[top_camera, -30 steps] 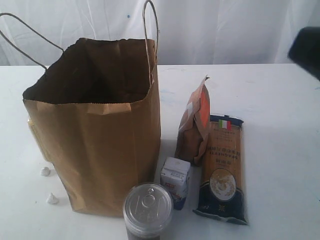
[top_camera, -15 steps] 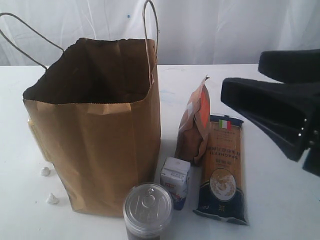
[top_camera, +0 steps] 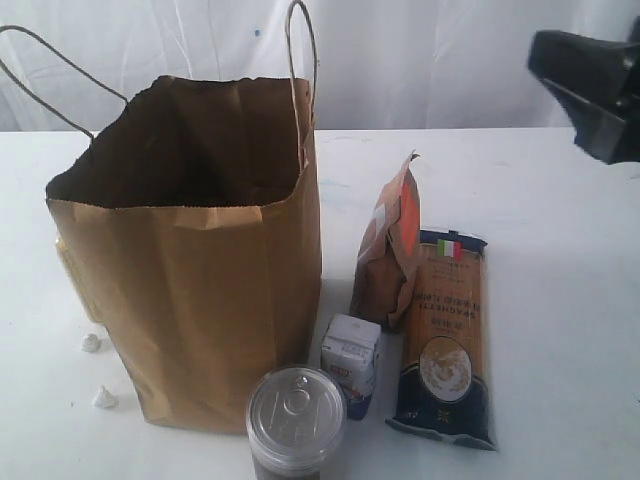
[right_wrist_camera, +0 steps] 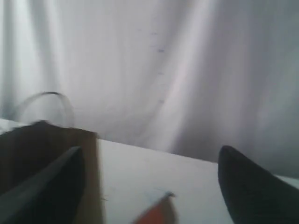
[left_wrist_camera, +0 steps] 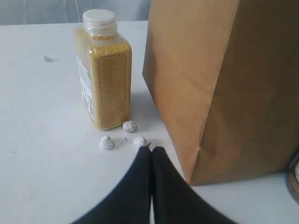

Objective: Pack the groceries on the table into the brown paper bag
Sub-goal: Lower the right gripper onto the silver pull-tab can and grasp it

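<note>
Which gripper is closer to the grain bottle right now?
Left. The left gripper, shut, sits low just short of the bottle, beside the bag. The right gripper hangs open on the bag's other side.

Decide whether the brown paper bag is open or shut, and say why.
Open: the brown paper bag stands with its rim spread wide, showing its dark inside.

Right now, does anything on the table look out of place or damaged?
Three small white crumpled bits lie loose on the table, close to the yellow-grain bottle and a corner of the brown paper bag. They look like stray debris, not groceries. The bag's top rim is ragged and uneven. Nothing looks spilled.
</note>
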Robot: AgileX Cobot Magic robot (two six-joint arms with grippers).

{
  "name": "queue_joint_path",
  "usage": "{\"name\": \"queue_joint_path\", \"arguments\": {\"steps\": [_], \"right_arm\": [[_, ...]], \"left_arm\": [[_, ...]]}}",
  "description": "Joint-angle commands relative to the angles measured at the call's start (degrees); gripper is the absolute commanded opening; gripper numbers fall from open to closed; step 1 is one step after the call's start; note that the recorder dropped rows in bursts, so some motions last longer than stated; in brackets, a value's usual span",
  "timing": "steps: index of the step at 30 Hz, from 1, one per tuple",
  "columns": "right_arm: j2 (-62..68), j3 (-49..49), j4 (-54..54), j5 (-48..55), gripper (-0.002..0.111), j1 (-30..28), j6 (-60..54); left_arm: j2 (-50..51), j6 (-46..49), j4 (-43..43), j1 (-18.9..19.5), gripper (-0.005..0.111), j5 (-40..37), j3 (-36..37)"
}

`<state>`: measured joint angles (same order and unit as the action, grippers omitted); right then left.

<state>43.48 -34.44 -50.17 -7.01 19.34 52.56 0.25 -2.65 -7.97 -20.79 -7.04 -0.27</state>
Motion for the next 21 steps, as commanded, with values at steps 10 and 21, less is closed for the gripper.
{"name": "queue_joint_path", "arguments": {"steps": [10, 21], "right_arm": [[0.0, -3.0, 69.4, 54.0, 0.073, 11.0, -68.1], [20.2, -14.0, 66.2, 52.7, 0.084, 31.6, -67.8]], "left_arm": [[-0.2, 0.1, -0.4, 0.1, 0.000, -0.2, 0.3], [-0.2, 0.1, -0.4, 0.1, 0.000, -0.2, 0.3]]}}
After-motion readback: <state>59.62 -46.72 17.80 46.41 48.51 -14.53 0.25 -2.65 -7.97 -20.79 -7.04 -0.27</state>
